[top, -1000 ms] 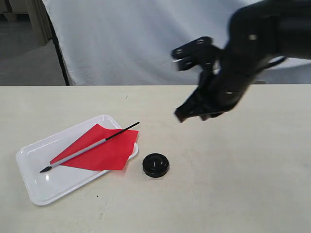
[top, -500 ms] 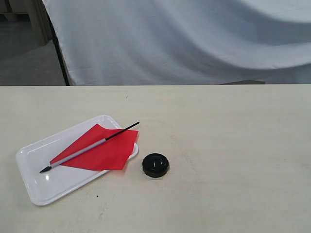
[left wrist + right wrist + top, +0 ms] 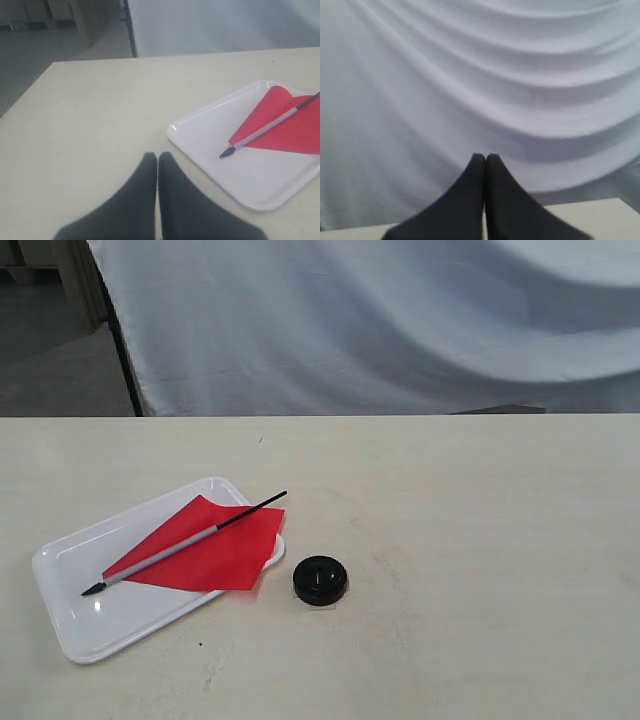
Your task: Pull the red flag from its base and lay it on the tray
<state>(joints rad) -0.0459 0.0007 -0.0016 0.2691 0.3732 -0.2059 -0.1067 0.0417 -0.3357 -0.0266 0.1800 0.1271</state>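
The red flag lies flat across the white tray, its stick slanting with the pointed black tip toward the tray's left end. The black round base stands alone on the table just right of the tray. In the left wrist view the flag and tray show beyond my left gripper, which is shut and holds nothing. My right gripper is shut, empty, and faces the white curtain. Neither arm shows in the exterior view.
A white curtain hangs behind the far table edge. The cream table spreads to the right of the base. A dark pole stands at the back left.
The right arm, which hung above the table's right half a second ago, has left the exterior view. Flag, tray and base have not moved.
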